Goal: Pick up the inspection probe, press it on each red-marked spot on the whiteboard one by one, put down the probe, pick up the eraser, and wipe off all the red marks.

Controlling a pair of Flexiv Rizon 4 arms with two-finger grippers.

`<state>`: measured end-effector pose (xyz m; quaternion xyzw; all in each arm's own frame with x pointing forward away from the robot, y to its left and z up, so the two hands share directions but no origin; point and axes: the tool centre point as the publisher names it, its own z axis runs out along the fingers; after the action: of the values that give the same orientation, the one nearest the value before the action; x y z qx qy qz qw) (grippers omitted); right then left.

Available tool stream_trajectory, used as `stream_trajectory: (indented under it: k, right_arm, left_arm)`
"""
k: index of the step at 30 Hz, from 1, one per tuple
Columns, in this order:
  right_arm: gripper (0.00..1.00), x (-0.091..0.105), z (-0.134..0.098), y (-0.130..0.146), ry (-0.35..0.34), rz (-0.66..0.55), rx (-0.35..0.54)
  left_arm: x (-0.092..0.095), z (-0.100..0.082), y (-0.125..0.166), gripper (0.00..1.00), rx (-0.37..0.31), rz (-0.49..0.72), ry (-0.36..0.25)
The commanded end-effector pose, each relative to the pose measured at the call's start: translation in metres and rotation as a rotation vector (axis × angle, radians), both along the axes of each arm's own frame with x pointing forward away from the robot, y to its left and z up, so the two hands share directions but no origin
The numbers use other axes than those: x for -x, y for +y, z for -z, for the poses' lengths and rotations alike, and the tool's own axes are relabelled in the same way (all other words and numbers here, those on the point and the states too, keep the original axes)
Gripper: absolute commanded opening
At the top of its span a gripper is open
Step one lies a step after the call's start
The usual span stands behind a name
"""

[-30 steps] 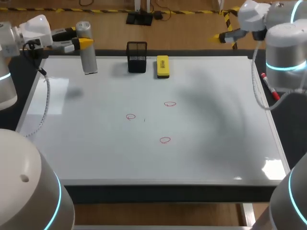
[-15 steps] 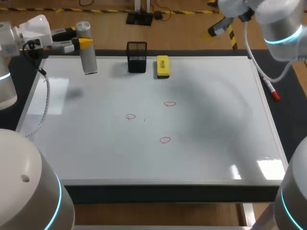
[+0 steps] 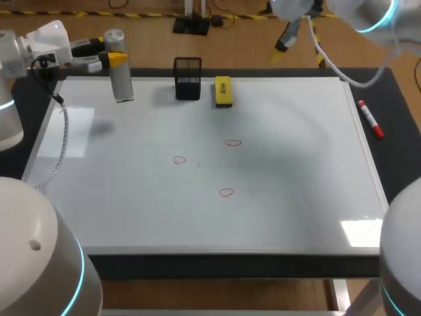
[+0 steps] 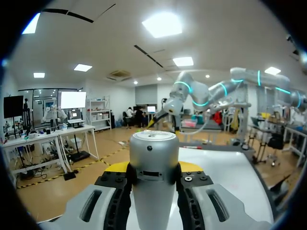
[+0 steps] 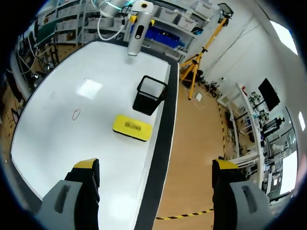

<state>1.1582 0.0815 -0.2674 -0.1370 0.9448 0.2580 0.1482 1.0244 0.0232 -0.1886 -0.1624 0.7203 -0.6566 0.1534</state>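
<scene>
The inspection probe (image 3: pixel 118 66), a silver cylinder, stands upright over the far left corner of the whiteboard (image 3: pixel 296 184). My left gripper (image 3: pixel 113 60) is shut on it from two sides; in the left wrist view the probe (image 4: pixel 153 158) fills the gap in the left gripper (image 4: pixel 153 179). Three small red marks (image 3: pixel 233 142), (image 3: pixel 179 160), (image 3: pixel 226 192) lie mid-board. The yellow eraser (image 3: pixel 223 91) lies at the far edge. My right gripper (image 3: pixel 286 41) hangs open beyond the far edge, right of the eraser. The right gripper (image 5: pixel 156 167) has nothing between its fingers; the eraser (image 5: pixel 132 127) lies ahead of it.
A black mesh holder (image 3: pixel 187 79) stands just left of the eraser, also seen as the holder (image 5: pixel 149 95) ahead of the right gripper. A red marker (image 3: pixel 370 118) lies on the black table surface right of the whiteboard.
My right arm has swung leftward along the far edge, from the right corner toward the eraser. The left arm and the probe have not moved.
</scene>
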Motion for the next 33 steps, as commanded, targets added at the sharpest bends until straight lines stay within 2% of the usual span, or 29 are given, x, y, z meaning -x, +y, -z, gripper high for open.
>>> stream_trajectory:
  k: [1, 23, 24, 33]
  right_arm:
    - [1.00, -0.003, -0.004, 0.004, 0.275, -0.651, 0.916]
    - [1.00, -0.003, -0.004, 0.004, 0.275, -0.651, 0.916]
    - [1.00, -0.003, -0.002, 0.005, 0.282, -0.672, 0.919]
    - [1.00, 0.006, 0.018, 0.015, 0.190, -0.837, 0.946]
  left_arm:
    - [0.000, 0.000, 0.000, 0.00, 0.000, -0.001, -0.002]
    - [0.000, 0.000, 0.000, 0.00, 0.000, -0.001, -0.002]
    - [0.000, 0.000, 0.000, 0.00, 0.000, -0.001, -0.002]
    - [0.000, 0.000, 0.000, 0.00, 0.000, -0.001, -0.002]
